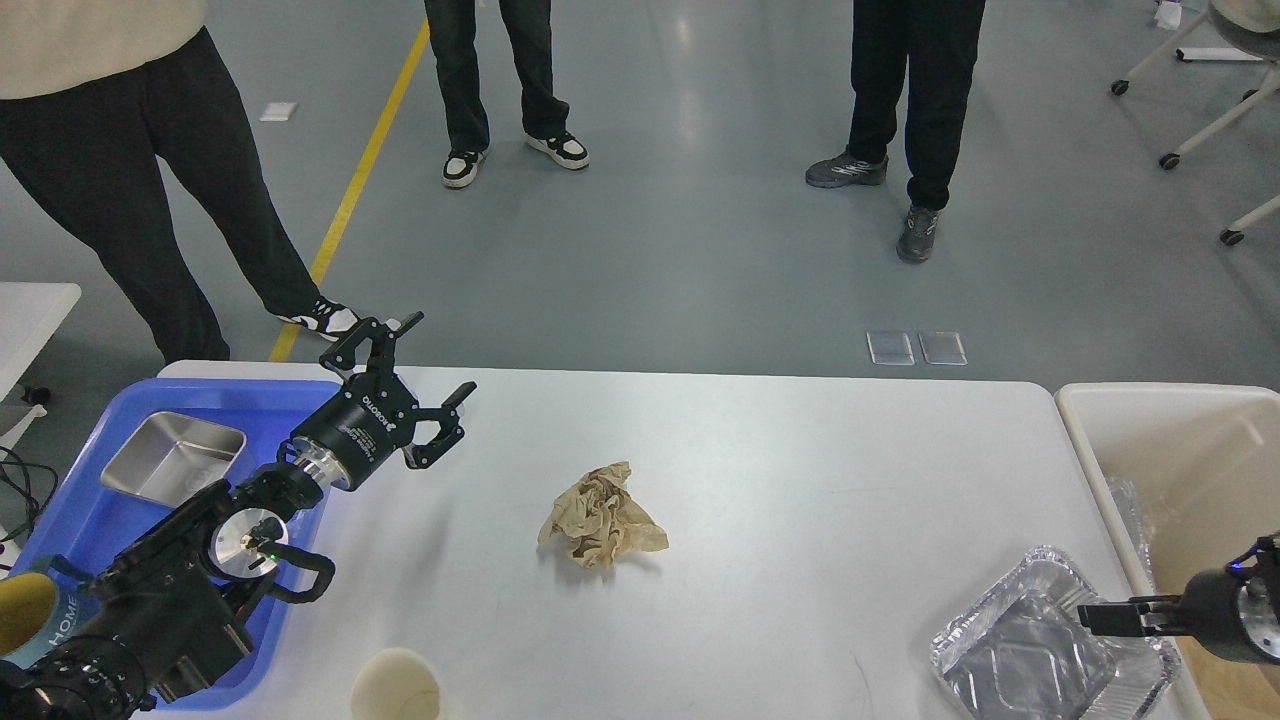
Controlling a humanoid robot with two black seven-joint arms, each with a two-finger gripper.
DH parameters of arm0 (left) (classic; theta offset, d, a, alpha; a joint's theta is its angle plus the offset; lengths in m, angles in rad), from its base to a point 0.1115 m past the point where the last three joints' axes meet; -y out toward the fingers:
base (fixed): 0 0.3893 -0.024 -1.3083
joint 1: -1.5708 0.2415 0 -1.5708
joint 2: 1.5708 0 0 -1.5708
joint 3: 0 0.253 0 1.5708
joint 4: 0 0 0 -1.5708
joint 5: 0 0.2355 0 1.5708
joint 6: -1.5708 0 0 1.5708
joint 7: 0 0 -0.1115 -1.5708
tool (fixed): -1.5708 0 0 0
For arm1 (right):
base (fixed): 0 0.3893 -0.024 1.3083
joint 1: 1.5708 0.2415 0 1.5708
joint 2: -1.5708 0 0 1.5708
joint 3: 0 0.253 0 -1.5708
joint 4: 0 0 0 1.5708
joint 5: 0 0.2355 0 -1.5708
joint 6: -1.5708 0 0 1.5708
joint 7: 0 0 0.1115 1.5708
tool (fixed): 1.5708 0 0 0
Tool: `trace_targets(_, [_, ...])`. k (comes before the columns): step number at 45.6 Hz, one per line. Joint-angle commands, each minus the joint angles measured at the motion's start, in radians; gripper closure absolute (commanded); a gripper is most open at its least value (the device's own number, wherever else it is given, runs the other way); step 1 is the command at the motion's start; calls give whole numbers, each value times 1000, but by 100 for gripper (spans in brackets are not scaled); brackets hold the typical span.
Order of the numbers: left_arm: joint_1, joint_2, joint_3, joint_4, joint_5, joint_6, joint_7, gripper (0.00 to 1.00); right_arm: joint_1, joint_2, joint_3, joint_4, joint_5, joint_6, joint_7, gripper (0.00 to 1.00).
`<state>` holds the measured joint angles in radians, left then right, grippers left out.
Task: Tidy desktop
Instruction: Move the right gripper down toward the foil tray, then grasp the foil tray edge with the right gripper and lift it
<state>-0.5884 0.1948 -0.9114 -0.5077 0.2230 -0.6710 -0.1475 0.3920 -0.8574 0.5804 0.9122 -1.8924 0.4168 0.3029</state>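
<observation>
"ROBOTIQ" on the left end effector [432, 355] body; "HOME" on a teal band [62, 622].

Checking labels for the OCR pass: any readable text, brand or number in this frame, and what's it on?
"ROBOTIQ": white letters on the black body of the left hand, read at an angle.
"HOME": white letters on the blue and yellow object at the bottom left edge; likely cut off.
Smaller print beside the brand on the left hand: too small to read.
Foil tray, crumpled brown paper, blue tray, metal pan: no text.
</observation>
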Motion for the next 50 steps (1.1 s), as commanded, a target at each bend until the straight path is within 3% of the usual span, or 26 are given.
trace_targets(1, [18, 2, -6, 0, -1, 1, -1, 3, 10, 55, -1, -52, -50, -18, 8, 0])
trace_targets(12, [29, 3, -7, 0, -1, 1, -14, 3, 24, 109, -2, -125, -105, -61, 16, 0])
trace_targets(15, [30, 5, -7, 0, -1, 1, -14, 3, 24, 118, -4, -141, -112, -70, 25, 5])
trace_targets(20, [30, 12, -7, 0, -1, 1, -14, 3, 24, 121, -5, -156, -120, -70, 39, 23])
trace_targets(25, [30, 15, -6, 0, -1, 1, -14, 3, 24, 118, -33, -156, -120, -70, 61, 52])
trace_targets(28, [30, 18, -7, 0, -1, 1, -14, 3, 25, 116, -42, -156, -120, -70, 71, 63])
trace_targets(34, [30, 25, -7, 0, -2, 2, -14, 3, 28, 113, -42, -156, -117, -70, 74, 75])
trace_targets(38, [30, 29, -7, 0, -2, 2, -14, 3, 31, 110, -36, -154, -114, -69, 73, 100])
trace_targets(50, [27, 28, -12, 0, -2, 2, -14, 3, 76, 107, -30, -139, -94, -20, 73, 100])
